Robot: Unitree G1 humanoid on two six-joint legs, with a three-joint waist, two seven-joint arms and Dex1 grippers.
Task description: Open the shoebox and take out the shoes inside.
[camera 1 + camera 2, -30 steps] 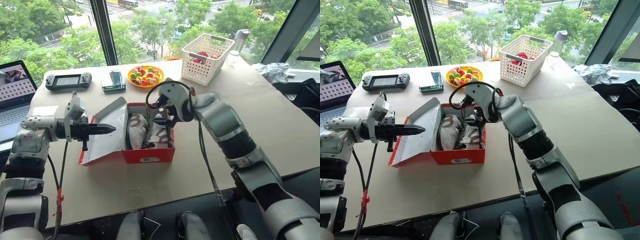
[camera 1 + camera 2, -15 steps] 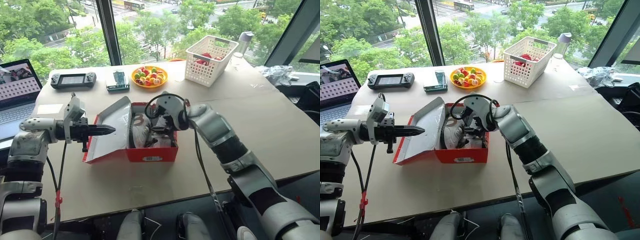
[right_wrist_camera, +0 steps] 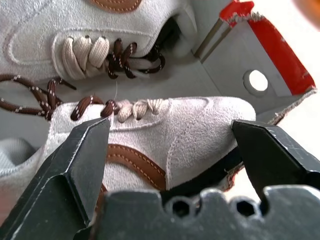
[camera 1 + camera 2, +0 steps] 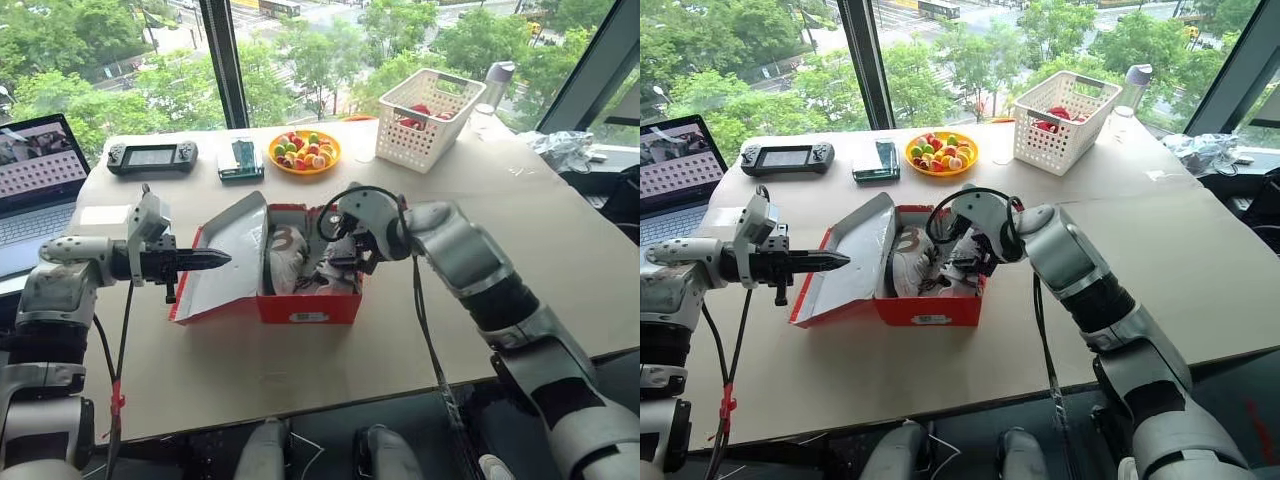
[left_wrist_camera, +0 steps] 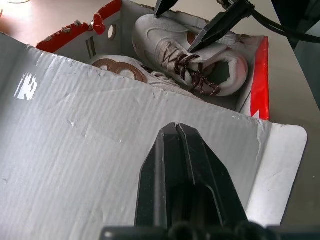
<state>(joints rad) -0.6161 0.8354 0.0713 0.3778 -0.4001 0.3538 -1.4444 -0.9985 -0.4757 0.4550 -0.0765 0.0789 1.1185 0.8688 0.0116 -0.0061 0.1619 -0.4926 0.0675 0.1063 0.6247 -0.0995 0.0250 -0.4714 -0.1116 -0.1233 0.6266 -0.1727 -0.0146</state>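
The left arm reaches in from the left, its gripper [image 4: 205,259] held roughly level with its 2 black fingers pressed together. The right arm bends across toward the centre, wrist tipped downward, and its gripper [image 3: 172,145] has the 2 fingers spread wide apart.

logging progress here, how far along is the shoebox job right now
Done: the shoebox is open, its lid tipped back with the shut left gripper at it. In hand: the open right gripper straddles one shoe inside the box, not yet closed on it. Left: grip and lift out both shoes.
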